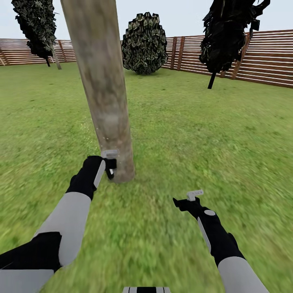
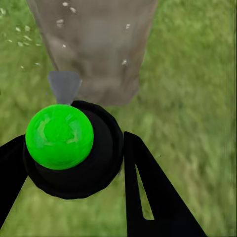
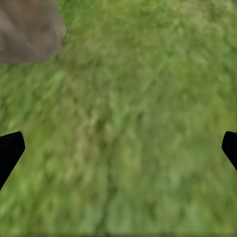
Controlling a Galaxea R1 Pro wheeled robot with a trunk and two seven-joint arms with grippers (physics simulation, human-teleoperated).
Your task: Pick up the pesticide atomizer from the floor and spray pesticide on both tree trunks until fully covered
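Mottled grey-brown bark is what the nozzle faces: the trunk [image 1: 103, 89] rises as a thick, slightly leaning column straight ahead of the left gripper [image 1: 109, 166], which holds the atomizer [image 1: 110, 155] just beside the trunk's foot, where it meets the lawn [image 1: 228, 134]. In the left wrist view the black fingers [image 2: 148, 192] sit closed around the dark body of the atomizer [image 2: 74, 148], its green dot uppermost and its grey nozzle aimed at the trunk [image 2: 94, 44] directly in front. White specks of pesticide [image 2: 60, 22] dot the bark and the grass to one side, and a faint scatter shows low on the trunk in the head view. The relation that matters is height: the sprayer is aimed at the very bottom of a tall column whose long axis runs up and tilts a little, so covering it probably means carrying the nozzle upward along that axis and then round the sides. The left arm is the near one. The right gripper [image 1: 191, 199] hangs well apart over bare grass, its fingertips [image 3: 10, 150] spread wide and holding nothing. A fence [image 1: 260, 61] and dark shrubs stand far behind.
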